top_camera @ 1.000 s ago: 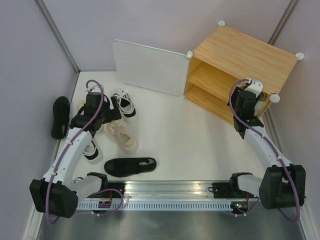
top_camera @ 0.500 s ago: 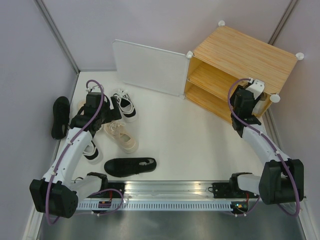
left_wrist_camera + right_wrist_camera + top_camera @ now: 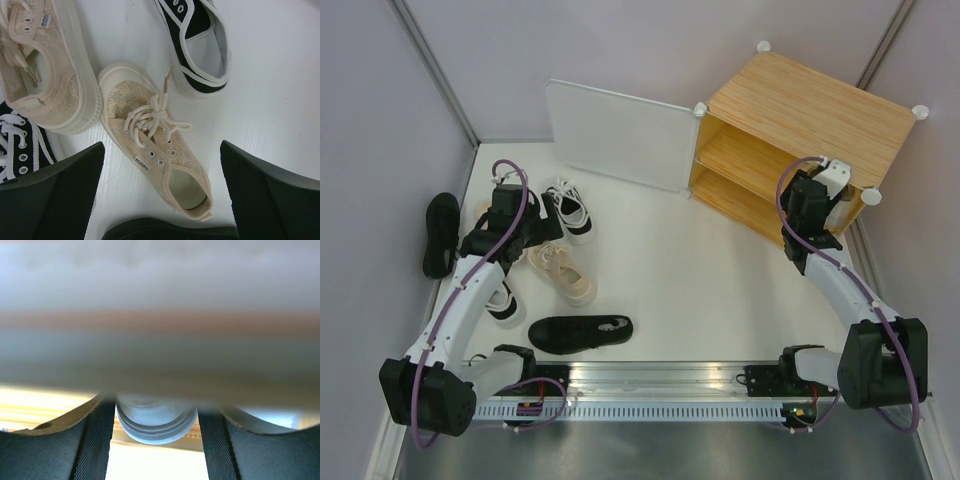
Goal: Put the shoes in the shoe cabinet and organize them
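Several shoes lie at the left: two cream shoes (image 3: 560,272), a white one with black trim (image 3: 570,210) and two black shoes (image 3: 440,233) (image 3: 580,332). My left gripper (image 3: 525,235) hovers open over them. In the left wrist view a cream shoe (image 3: 155,145) lies between its fingers (image 3: 161,150) without touching them, beside a second cream shoe (image 3: 45,75) and the black-trimmed one (image 3: 197,45). The shoe cabinet (image 3: 810,115) stands at the back right. My right gripper (image 3: 835,195) is at its front right corner, both pads against a shoe's rounded end inside the cabinet.
The cabinet's white door (image 3: 620,135) stands swung open to the left, leaning along the back. Two wooden shelves (image 3: 740,160) show inside. Grey walls close in the left and right sides. A metal rail (image 3: 650,385) with the arm bases runs along the near edge.
The right gripper has shifted slightly toward the cabinet's corner. The left arm and the shoes at the left have not moved.
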You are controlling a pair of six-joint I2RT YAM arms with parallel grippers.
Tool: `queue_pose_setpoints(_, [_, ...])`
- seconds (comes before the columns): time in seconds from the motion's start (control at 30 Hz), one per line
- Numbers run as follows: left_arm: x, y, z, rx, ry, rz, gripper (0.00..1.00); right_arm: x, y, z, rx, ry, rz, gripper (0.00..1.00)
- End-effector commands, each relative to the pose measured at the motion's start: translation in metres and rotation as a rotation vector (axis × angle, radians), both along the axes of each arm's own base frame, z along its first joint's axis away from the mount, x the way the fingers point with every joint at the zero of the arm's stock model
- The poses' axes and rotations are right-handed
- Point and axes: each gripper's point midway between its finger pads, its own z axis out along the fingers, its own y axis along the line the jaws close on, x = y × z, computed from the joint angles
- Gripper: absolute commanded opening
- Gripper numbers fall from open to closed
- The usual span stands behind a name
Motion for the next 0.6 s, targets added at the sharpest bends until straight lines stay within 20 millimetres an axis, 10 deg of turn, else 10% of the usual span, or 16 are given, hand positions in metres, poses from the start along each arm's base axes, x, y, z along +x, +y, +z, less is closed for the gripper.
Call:
queue_pose_setpoints(0.0, [0.004, -0.001, 0.008, 0.018, -0.040, -0.030, 0.99, -0.015, -0.013, 0.001, 0.025, 0.004, -0.072, 0.54])
queue_pose_setpoints(0.27, [0.005, -0.001, 0.008, 0.017, -0.041, -0.031, 0.99, -0.015, -0.001, 0.021, 0.049, -0.007, 0.008, 0.77])
queue_pose_setpoints(0.57, [0.004, -0.001, 0.009, 0.018, -0.043, -0.030, 0.99, -0.019, 0.010, 0.019, 0.089, 0.009, 0.056, 0.81])
